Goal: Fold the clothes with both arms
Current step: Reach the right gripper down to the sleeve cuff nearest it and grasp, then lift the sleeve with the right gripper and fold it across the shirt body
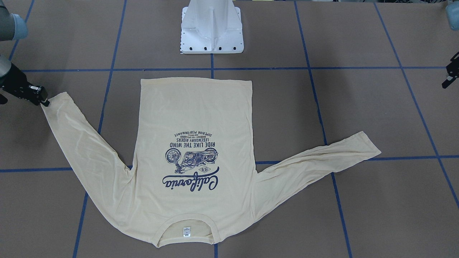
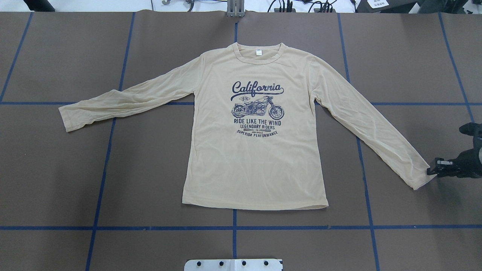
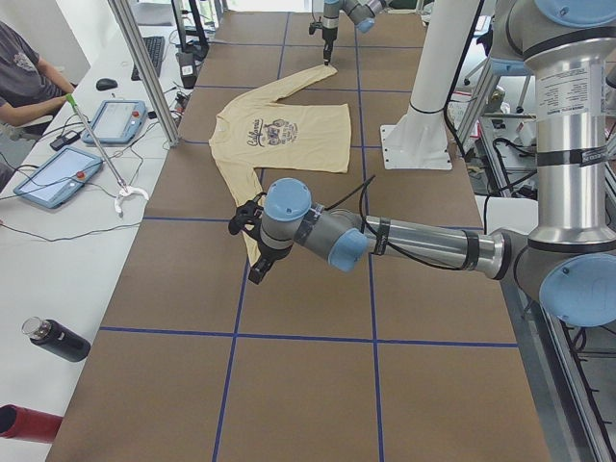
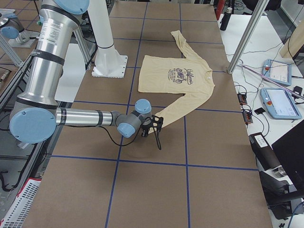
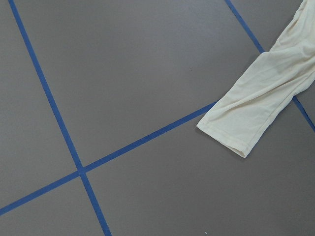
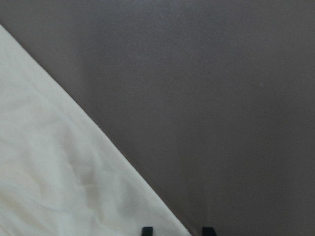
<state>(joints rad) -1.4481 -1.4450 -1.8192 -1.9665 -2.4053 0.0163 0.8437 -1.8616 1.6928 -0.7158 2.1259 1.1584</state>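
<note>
While the T-shirt [image 2: 256,162] lies flat, right fingers [image 6: 147,230] sit apart at its cuff [image 2: 421,180] (left fingers [image 1: 447,82]: cannot tell).

Bright, even light from above covers the counter [image 2: 150,169]; the shirt [image 2: 256,150] throws only a thin, soft shadow along its edges. The right wrist view, close over the shirt's sleeve, is dim, grainy and blurred; the other views are sharp.

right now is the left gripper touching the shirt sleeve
Apart. The front-facing view shows bare table between the left gripper and the nearest sleeve.
</note>
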